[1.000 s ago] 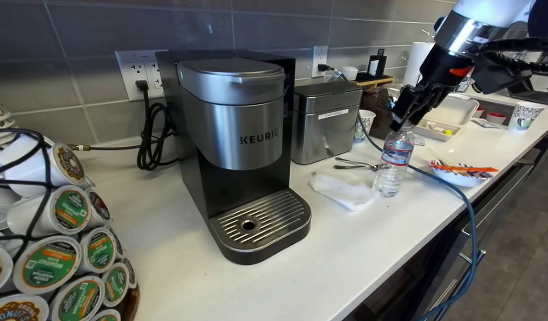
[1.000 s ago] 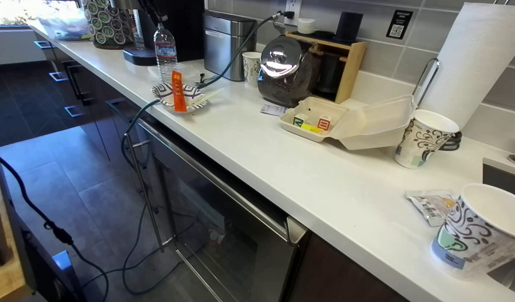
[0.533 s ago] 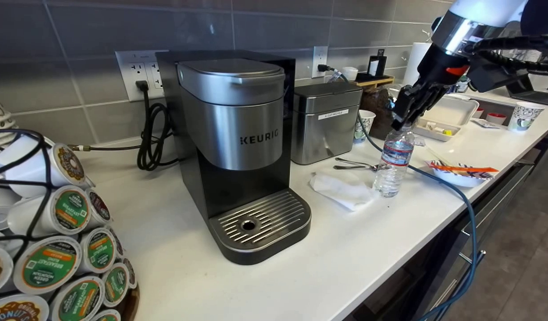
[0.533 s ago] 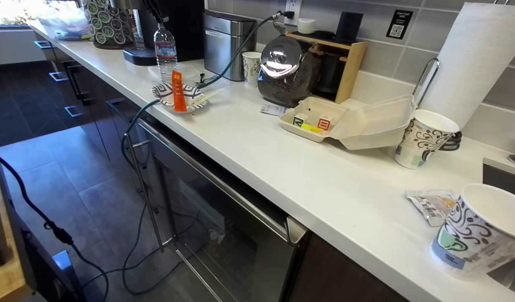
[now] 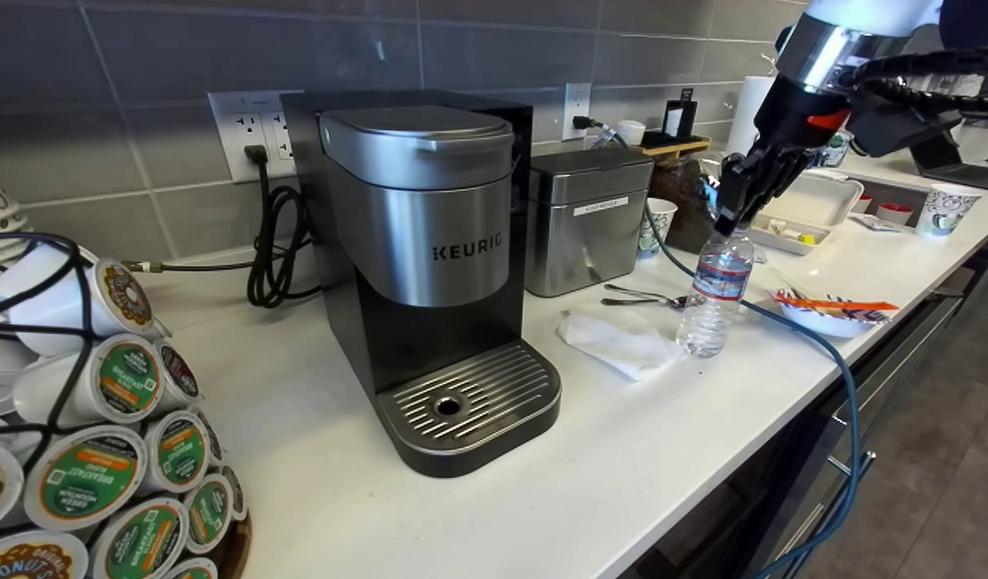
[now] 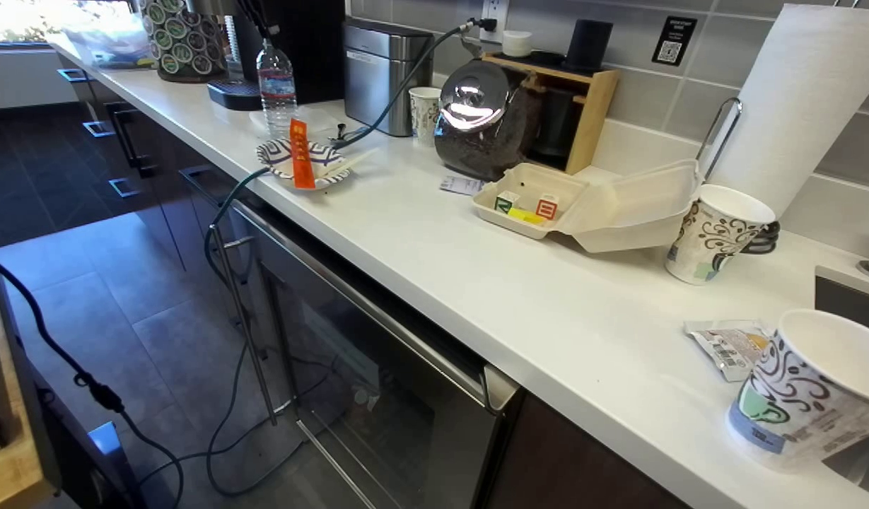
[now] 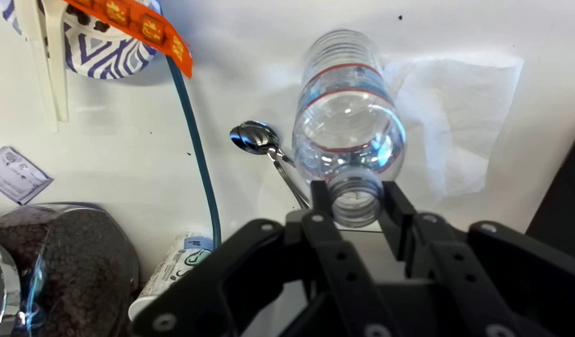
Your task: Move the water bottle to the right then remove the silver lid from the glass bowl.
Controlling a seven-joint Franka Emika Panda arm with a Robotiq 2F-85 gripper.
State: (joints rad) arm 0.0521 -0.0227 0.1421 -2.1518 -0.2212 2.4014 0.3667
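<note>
My pincer (image 7: 356, 194) was closed round the neck of the water bottle (image 5: 716, 293), whose long axis ran near-upright below toward the counter (image 5: 622, 450). In an exterior view, a paper bowl (image 5: 828, 323) lay to its right.

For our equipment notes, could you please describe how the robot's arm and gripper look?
The arm is white, then silver, then black with a red patch, and thick black cables run beside it. The gripper is black, with jointed fingers dotted with round grey bolts.

The clear water bottle (image 5: 716, 292) is gripped upright; the silver lid (image 6: 471, 99) covers the glass bowl (image 6: 496, 145).
</note>
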